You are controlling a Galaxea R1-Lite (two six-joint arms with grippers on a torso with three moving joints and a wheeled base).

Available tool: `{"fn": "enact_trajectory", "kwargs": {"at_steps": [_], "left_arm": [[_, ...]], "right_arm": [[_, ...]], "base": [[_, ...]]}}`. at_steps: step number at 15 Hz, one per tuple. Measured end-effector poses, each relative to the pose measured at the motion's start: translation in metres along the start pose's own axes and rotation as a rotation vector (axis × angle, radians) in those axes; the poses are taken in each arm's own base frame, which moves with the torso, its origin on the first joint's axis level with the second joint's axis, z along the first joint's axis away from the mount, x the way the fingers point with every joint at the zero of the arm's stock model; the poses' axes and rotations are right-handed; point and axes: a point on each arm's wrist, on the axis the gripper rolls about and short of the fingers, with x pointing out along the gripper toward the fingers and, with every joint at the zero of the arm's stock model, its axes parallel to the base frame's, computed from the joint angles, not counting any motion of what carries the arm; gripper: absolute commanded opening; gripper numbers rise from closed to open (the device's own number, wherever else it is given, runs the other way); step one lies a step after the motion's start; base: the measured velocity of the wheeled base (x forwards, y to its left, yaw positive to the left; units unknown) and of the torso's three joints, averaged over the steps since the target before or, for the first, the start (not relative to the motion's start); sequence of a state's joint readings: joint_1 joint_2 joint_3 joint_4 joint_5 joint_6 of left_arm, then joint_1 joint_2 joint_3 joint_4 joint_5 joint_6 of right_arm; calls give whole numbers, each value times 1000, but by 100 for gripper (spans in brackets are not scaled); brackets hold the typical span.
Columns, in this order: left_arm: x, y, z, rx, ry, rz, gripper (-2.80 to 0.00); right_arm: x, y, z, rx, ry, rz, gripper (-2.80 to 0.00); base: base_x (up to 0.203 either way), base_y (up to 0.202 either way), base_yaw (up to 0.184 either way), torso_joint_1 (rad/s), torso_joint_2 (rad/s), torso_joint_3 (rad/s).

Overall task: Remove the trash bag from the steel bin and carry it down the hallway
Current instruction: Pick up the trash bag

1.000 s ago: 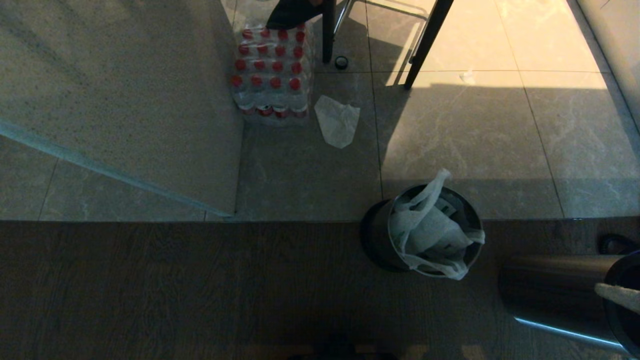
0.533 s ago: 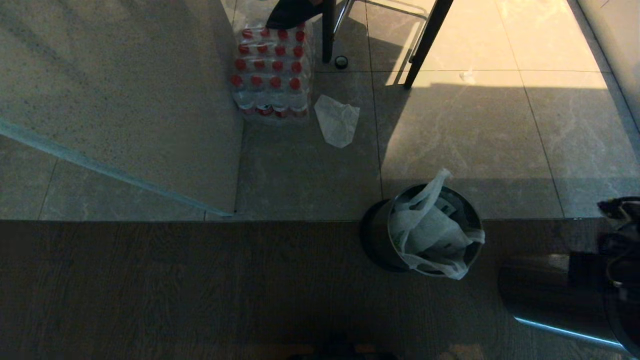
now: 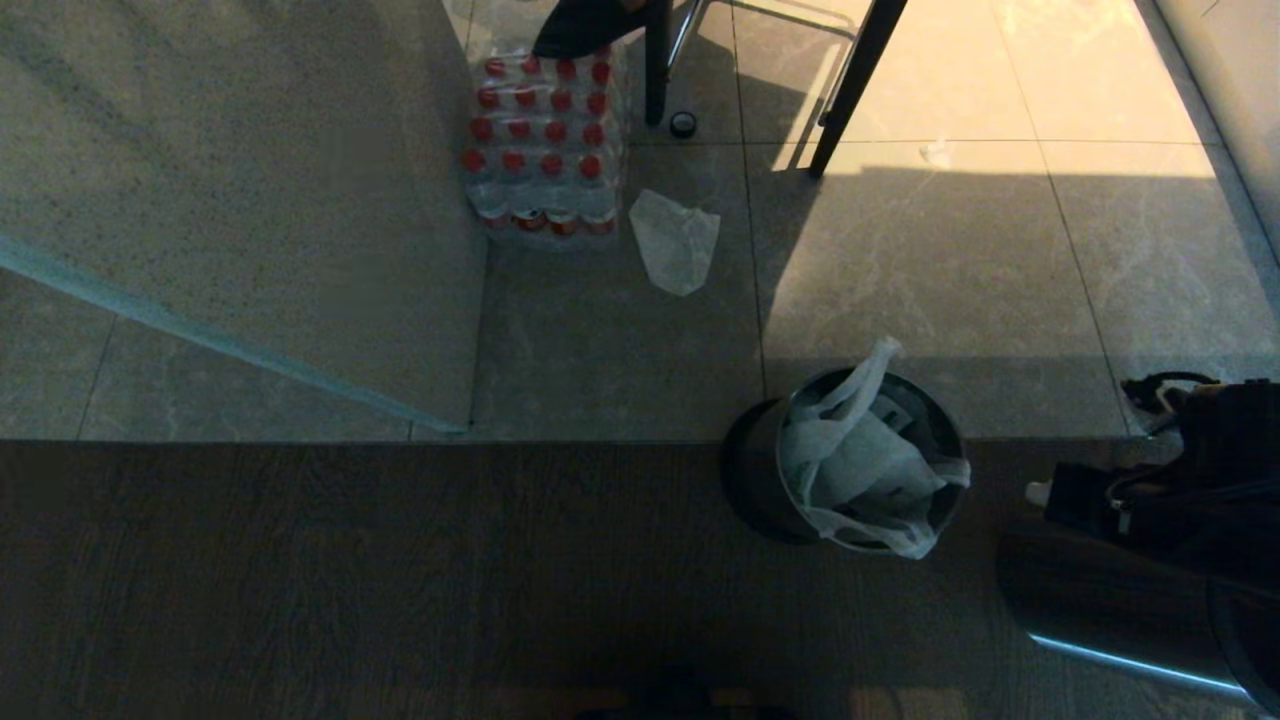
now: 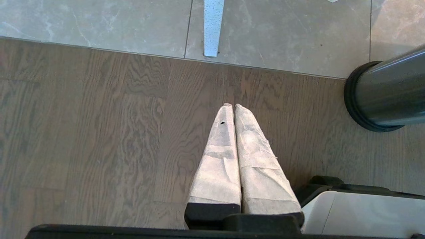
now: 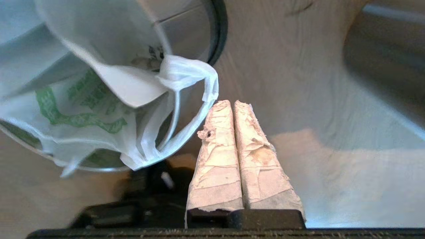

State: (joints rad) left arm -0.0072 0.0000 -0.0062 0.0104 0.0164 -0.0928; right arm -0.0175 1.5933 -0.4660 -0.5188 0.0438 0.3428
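The steel bin [image 3: 750, 480] stands on the wood floor at the edge of the tiles, also seen from the left wrist [image 4: 385, 96]. The trash bag [image 3: 860, 470], thin white wrinkled plastic, fills the bin, one handle sticking up and one draped over the near rim. My right gripper [image 3: 1038, 492] hangs to the right of the bin, apart from it. Its taped fingers are shut with nothing between them [image 5: 232, 103]; a bag handle loop [image 5: 189, 129] hangs just beside them. My left gripper [image 4: 231, 106] is shut and empty over bare wood floor. The hallway is out of view.
A shrink-wrapped pack of red-capped bottles [image 3: 545, 150] and a flat white wrapper [image 3: 675, 240] lie on the tiles beyond the bin. Dark furniture legs [image 3: 855, 85] stand at the back. A speckled slab [image 3: 240, 200] fills the left. A dark rounded body [image 3: 1100, 590] sits at lower right.
My right arm has come down from the lower right corner and in toward the bin. The bin, bag and left gripper have not moved.
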Motion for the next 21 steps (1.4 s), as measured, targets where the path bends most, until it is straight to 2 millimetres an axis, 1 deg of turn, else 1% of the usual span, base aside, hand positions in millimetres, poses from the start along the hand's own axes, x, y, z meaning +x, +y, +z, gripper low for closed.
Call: {"fn": "enact_trajectory", "kwargs": {"at_steps": [3, 7, 9, 10, 12, 14, 17, 20, 21], "left_arm": [[0, 0, 0, 0, 1, -1, -280], [0, 0, 0, 0, 0, 0, -280], [0, 0, 0, 0, 0, 0, -280], [0, 0, 0, 0, 0, -1, -280], [0, 0, 0, 1, 0, 0, -280], [0, 0, 0, 1, 1, 0, -280], [0, 0, 0, 0, 1, 0, -280], [0, 0, 0, 0, 1, -1, -280], [0, 0, 0, 0, 1, -1, -280]], "right_arm": [[3, -15, 3, 121, 17, 57, -280], [2, -38, 0, 242, 123, 240, -280], [-2, -46, -9, 336, 221, 332, -280], [-4, -47, -13, 373, 248, 346, -280], [-5, -50, -17, 455, 270, 333, -280], [0, -54, -18, 486, 276, 320, -280], [19, -70, -23, 485, 250, 295, -280], [30, -80, -30, 462, 255, 264, -280], [34, -85, -34, 422, 256, 233, -280]], "base": [[0, 0, 0, 0, 0, 0], [0, 0, 0, 0, 0, 0], [0, 0, 0, 0, 0, 0], [0, 0, 0, 0, 0, 0], [0, 0, 0, 0, 0, 0], [0, 0, 0, 0, 0, 0], [0, 0, 0, 0, 0, 0], [0, 0, 0, 0, 0, 0], [0, 0, 0, 0, 0, 0]]}}
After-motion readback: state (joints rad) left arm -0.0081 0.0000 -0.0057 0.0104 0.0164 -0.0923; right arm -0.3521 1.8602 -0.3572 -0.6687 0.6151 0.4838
